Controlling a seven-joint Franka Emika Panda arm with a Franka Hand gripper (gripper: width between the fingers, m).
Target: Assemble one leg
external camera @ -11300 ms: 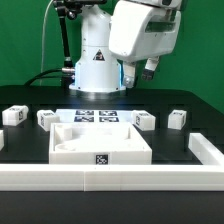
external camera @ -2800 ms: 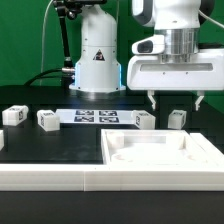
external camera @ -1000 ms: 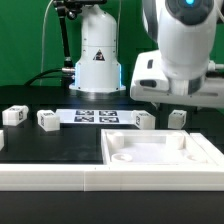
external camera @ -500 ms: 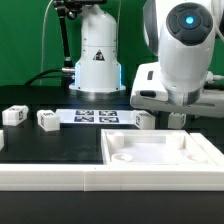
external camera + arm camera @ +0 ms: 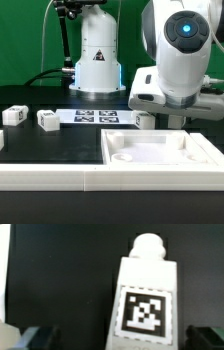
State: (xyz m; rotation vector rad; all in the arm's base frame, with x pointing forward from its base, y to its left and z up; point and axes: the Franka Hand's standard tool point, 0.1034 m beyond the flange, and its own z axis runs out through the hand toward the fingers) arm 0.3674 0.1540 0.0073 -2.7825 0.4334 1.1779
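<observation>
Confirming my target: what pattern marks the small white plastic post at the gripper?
A black-and-white square tag on the white leg, clearest in the wrist view.

Square panel (image 5: pixel 150 152): shifted from middle of bench's front edge to front corner on exterior view's right since earliest picture. Arm (image 5: pixel 180 50): came down from high above bench, wrist tipped over, now low near edge on exterior view's right. Gripper (image 5: pixel 118 336): dropped from hover, fingers apart either side of endmost leg (image 5: pixel 143 297). In exterior view arm now hides that leg.
</observation>
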